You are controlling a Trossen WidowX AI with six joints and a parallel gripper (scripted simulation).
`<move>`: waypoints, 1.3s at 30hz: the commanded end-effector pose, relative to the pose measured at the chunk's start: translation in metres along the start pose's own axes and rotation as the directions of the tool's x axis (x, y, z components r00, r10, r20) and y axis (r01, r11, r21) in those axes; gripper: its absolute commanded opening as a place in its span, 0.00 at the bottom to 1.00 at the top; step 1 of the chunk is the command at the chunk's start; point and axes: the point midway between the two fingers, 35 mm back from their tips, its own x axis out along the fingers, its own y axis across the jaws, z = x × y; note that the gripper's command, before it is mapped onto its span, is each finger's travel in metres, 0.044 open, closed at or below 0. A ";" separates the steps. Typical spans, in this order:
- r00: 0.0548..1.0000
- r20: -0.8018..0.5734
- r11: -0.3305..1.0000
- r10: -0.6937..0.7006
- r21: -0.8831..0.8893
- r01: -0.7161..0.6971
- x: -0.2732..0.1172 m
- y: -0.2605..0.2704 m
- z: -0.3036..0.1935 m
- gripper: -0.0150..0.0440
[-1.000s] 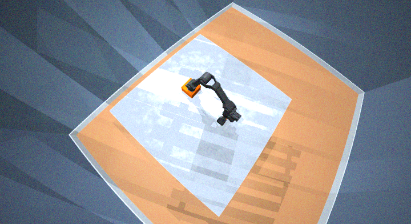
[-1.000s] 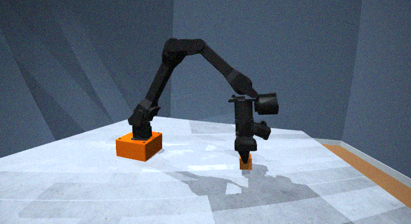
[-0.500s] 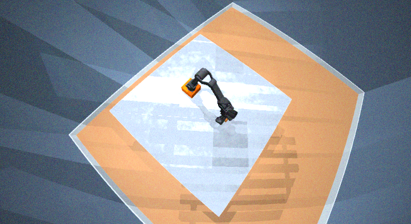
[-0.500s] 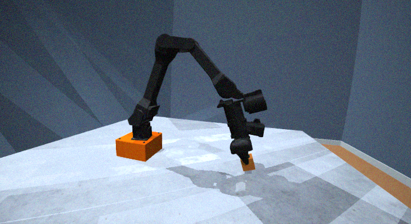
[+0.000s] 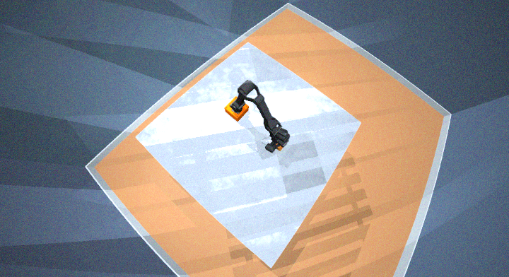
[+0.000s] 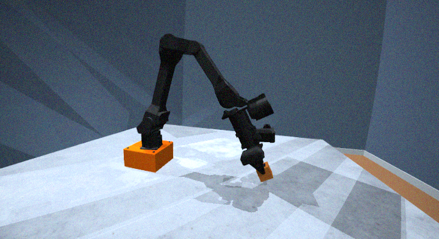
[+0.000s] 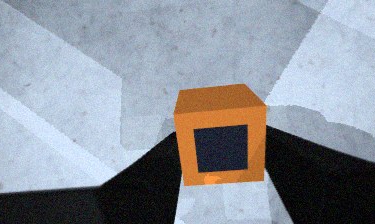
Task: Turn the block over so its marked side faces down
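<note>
The orange block (image 5: 279, 148) (image 6: 267, 175) (image 7: 218, 99) is held tilted, a little above the pale table (image 5: 245, 217) (image 6: 92, 210). Its marked side, with a dark square (image 7: 222, 148), faces the wrist camera and the palm, so it points mostly up at a slant. My gripper (image 6: 264, 172) (image 7: 217, 135) is shut on the block, with one black finger on each side of it in the wrist view. The hand slants down and outward from the arm. In the top view the hand covers most of the block, and the block's underside is hidden.
The arm's orange base (image 5: 235, 113) (image 6: 139, 158) stands on the table, away from the block. An orange-brown floor (image 5: 399, 132) (image 6: 396, 185) with a pale raised border lies around the table. Shadows cross the table near the hand.
</note>
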 end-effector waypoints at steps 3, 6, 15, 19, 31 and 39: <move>0.998 0.068 1.000 0.005 -0.003 -0.005 0.008 0.001 0.001 0.25; 0.993 0.114 1.000 0.006 -0.002 -0.006 0.015 0.001 0.001 0.25; 0.968 0.249 1.000 0.007 -0.001 -0.006 0.029 0.001 -0.002 0.25; 0.951 0.308 1.000 0.007 -0.001 -0.006 0.032 0.001 -0.005 0.25; 0.880 0.475 1.000 0.006 -0.003 -0.005 0.027 0.001 -0.014 0.25; 0.860 0.510 1.000 0.006 -0.004 -0.004 0.024 0.001 -0.016 0.25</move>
